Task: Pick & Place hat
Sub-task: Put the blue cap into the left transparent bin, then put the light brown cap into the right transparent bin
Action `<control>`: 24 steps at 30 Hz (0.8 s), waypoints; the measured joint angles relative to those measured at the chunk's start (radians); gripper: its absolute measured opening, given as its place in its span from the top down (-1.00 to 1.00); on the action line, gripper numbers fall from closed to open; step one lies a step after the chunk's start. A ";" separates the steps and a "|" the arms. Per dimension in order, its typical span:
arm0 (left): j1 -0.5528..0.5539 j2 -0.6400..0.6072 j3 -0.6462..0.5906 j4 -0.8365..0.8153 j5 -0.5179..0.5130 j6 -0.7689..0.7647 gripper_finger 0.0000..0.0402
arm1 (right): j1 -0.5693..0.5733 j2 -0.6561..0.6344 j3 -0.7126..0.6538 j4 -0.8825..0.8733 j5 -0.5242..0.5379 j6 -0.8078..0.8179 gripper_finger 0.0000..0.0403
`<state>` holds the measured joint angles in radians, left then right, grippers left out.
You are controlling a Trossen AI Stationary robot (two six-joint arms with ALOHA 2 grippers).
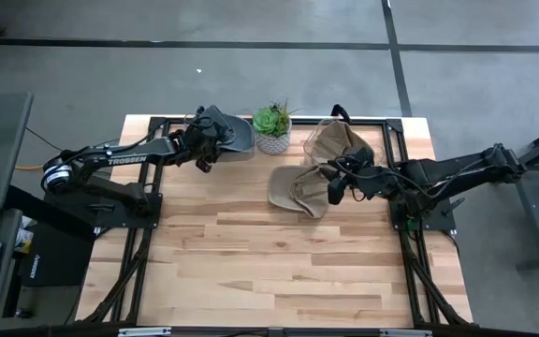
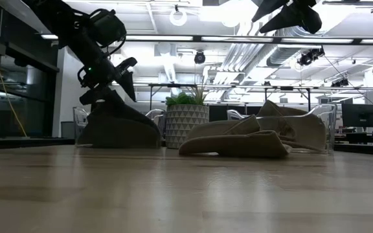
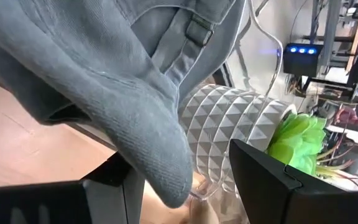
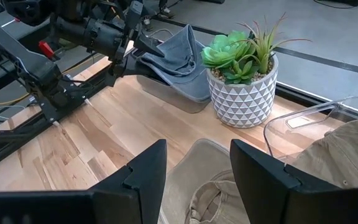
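High view puts the table (image 1: 279, 271) as a pale wood sheet across the middle of the frame, its lower two thirds bare. We see both arms along the upper edge: the left arm reaches in from the left, and the left gripper (image 1: 204, 150) sits in the upper middle against a grey hat (image 1: 232, 134) draped over a clear bin (image 4: 166, 93); the right arm comes from the right, and the right gripper (image 1: 337, 184) hangs over a tan hat (image 1: 299, 190) just below a second clear bin (image 1: 335, 140) holding more tan cloth. A potted plant (image 1: 272, 127) stands between the two bins. In the left wrist view the grey cloth fills the upper left and runs down between the left fingers (image 3: 272, 180), so we judge that pincer to be parted around the hat, no longer clenched. The right fingers (image 4: 269, 174) stand apart, released, above the tan hat with nothing held. We judge the step to be the placing of the grey hat in the clear bin; next the left gripper draws back and leaves the hat there. Room is tight near the pot and the table's upper edge, while the lower table offers open room.
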<state>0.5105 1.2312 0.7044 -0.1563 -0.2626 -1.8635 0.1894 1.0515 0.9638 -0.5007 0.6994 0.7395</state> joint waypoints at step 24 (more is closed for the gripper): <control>0.000 -0.207 0.000 -0.079 0.059 0.123 0.05 | 0.000 0.000 0.000 -0.003 0.000 0.000 0.15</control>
<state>0.5102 1.0241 0.7048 -0.2354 -0.2040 -1.7403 0.1894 1.0515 0.9639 -0.5037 0.6991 0.7391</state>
